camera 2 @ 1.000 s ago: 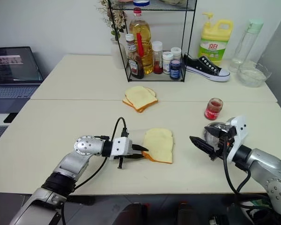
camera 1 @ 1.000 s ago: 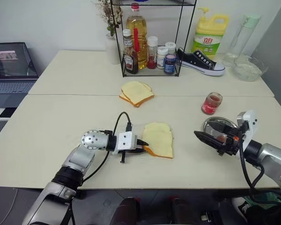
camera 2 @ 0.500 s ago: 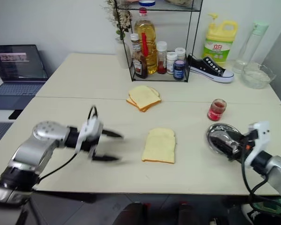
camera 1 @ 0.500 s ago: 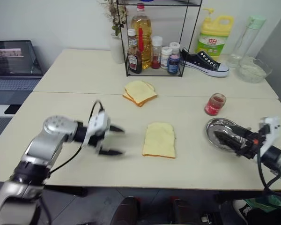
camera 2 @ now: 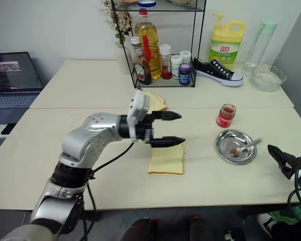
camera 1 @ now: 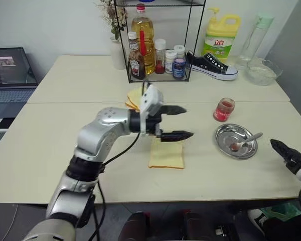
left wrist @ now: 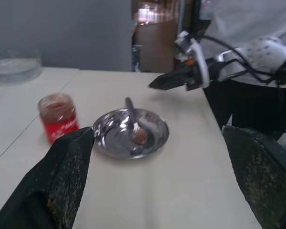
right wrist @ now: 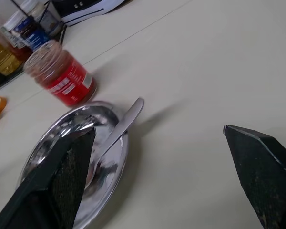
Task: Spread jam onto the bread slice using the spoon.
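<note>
The bread slice (camera 1: 166, 154) lies flat on the table, pale yellow with a tan crust. My left gripper (camera 1: 188, 121) hangs in the air well above its far edge, pointing right, open and empty. The jam (camera 1: 223, 109) sits in a small clear jar behind a round steel plate (camera 1: 221, 135). In the plate lies the spoon (camera 1: 248, 140), bowl smeared red, handle leaning on the right rim. My right gripper (camera 1: 283, 150) is low at the table's right edge, right of the plate, open with nothing in it. From the right wrist, the spoon (right wrist: 119, 131) and the jar (right wrist: 62, 76) lie ahead.
A stack of bread slices (camera 1: 133, 98) lies behind my left gripper. A wire rack (camera 1: 158, 55) of bottles, a black shoe (camera 1: 210, 65), a yellow detergent jug (camera 1: 220, 37) and a glass bowl (camera 1: 261, 74) stand at the back. A laptop (camera 1: 10, 68) sits far left.
My left gripper let go of the bread slice's edge, opened, then rose and swung right above it. My right gripper drew away to the right, leaving the spoon in the plate.
</note>
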`<state>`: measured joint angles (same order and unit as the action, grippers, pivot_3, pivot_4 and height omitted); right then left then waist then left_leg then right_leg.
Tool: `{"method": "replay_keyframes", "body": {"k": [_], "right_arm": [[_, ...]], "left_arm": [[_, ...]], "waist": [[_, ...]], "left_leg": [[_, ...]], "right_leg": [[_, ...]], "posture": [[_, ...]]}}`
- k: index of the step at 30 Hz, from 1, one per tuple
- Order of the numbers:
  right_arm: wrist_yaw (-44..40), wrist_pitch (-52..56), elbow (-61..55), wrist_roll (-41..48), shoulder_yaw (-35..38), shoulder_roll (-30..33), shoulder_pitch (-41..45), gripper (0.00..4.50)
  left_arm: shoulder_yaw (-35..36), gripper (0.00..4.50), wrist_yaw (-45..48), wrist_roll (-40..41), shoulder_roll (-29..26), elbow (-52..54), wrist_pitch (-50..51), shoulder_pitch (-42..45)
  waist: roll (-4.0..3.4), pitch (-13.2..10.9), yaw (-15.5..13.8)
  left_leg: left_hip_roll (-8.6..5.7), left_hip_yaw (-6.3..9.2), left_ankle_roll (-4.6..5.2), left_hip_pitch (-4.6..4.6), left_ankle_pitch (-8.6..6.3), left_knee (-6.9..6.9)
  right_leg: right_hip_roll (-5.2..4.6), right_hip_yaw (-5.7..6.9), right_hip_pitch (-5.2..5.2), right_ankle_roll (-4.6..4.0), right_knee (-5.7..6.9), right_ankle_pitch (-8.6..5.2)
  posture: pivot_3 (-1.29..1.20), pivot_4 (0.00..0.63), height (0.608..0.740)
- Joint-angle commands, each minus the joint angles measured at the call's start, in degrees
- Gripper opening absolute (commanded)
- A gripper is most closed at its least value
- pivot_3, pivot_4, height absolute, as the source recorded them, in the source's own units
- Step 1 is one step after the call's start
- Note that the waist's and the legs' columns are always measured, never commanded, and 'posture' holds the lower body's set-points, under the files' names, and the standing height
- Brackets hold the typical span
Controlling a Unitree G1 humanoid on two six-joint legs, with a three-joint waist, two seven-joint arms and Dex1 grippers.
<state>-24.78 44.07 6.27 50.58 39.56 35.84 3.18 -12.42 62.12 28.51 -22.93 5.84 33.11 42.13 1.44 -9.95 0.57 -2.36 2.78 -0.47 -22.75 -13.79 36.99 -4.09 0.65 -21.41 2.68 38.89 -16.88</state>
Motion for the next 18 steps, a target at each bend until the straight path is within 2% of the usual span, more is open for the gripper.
{"method": "replay_keyframes", "body": {"k": [1, 11, 18], "right_arm": [[-4.06, -1.19, 7.80, -1.08, -1.23, 1.76, 5.18, 4.50], [-11.37, -5.18, 24.90, -6.97, -6.39, 2.45, 17.40, 4.50], [-14.51, -3.83, 26.71, -7.43, -7.59, 1.78, 19.35, 4.50]], "left_arm": [[-1.87, 4.49, 2.14, -2.30, -0.06, -2.77, -3.09, 0.21], [-1.77, 4.49, 2.64, -3.82, 0.03, -4.53, -5.19, -0.59], [0.13, 4.49, 1.84, -2.17, -3.31, -0.38, -1.32, -4.12]], "waist": [[-0.06, 0.03, 0.09], [-0.09, 0.00, 0.02], [-0.10, 0.01, 0.39]], "left_leg": [[0.01, 0.02, 0.00, -0.01, 0.00, -0.03], [0.02, 0.05, 0.01, -0.07, 0.00, 0.00], [0.03, 0.06, 0.00, -0.07, 0.00, -0.01]], "right_leg": [[0.00, 0.01, -0.01, -0.01, 0.00, -0.01], [-0.01, 0.05, -0.04, -0.03, -0.02, -0.01], [-0.01, 0.04, -0.06, -0.03, -0.01, -0.01]], "posture": [[0.00, 0.150, 0.740], [0.00, 0.150, 0.740], [0.00, 0.150, 0.740]]}}
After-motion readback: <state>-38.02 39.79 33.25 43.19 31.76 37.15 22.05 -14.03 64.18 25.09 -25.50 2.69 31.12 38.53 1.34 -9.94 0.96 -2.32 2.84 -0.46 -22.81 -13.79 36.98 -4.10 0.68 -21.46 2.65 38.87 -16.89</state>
